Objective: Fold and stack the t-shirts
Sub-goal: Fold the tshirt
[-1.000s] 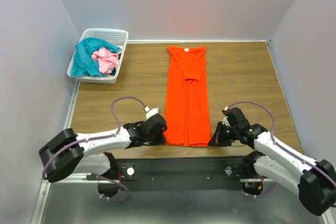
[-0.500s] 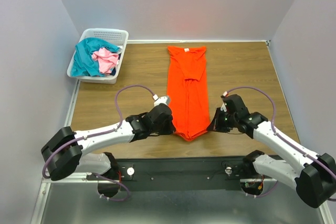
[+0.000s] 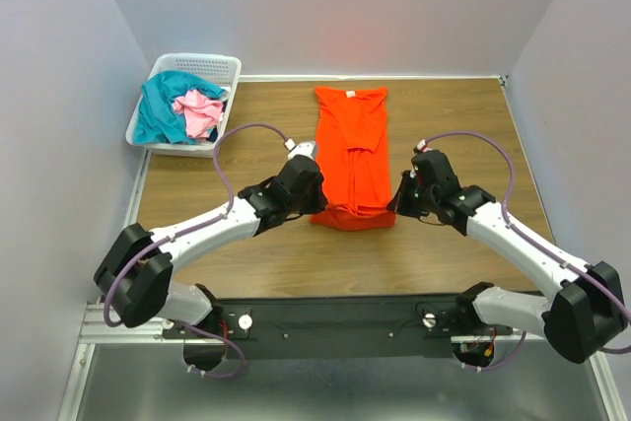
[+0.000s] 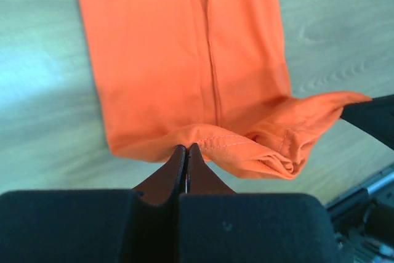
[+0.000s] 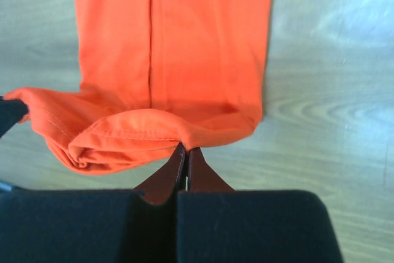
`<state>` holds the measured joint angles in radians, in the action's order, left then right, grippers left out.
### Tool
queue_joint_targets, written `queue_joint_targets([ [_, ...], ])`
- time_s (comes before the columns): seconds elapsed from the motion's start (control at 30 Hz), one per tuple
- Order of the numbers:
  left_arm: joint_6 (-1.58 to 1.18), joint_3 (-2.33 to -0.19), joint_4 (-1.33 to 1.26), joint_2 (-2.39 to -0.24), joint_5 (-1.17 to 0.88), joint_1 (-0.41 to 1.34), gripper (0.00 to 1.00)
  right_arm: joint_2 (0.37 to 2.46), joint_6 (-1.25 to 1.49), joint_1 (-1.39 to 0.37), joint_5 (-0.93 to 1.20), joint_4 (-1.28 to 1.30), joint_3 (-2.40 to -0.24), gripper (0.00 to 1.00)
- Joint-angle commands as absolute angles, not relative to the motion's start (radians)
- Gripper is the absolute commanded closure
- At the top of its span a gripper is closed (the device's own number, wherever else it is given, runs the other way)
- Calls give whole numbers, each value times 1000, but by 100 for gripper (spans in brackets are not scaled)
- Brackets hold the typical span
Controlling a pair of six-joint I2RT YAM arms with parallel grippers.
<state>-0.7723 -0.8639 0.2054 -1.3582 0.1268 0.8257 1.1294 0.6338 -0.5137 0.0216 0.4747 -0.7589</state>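
Bottom-to-top fold under way: left gripper (image 4: 186,155) and right gripper (image 5: 186,152) each clenched on a hem corner of the orange t-shirt (image 3: 352,145), at its 7 and 5 o'clock, hem doubled over mid-table; next, likely, carry hem evenly toward collar at 12; teal t-shirt (image 3: 158,107) and pink t-shirt (image 3: 200,113) lie in basket (image 3: 230,67) at 10.

Place: a robot lab test cell, not a home.
Enclosure: plain pale walls (image 3: 325,7) box in the wooden table (image 3: 246,263) at 9, 12 and 3 o'clock.
Mounting: the left arm (image 3: 202,234) and right arm (image 3: 513,244) are bolted to a black rail (image 3: 335,317) at 6 o'clock.
Wiring: purple cables (image 3: 251,125) loop exposed.
Props: a white basket (image 3: 182,147) at 10 o'clock and an orange t-shirt (image 3: 352,145) at centre.
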Motion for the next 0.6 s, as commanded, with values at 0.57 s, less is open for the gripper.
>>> queue_joint_targets([
  [0.57, -589, -1184, 195, -1620, 92, 643, 100, 1445, 549, -480, -183, 397, -1092, 99],
])
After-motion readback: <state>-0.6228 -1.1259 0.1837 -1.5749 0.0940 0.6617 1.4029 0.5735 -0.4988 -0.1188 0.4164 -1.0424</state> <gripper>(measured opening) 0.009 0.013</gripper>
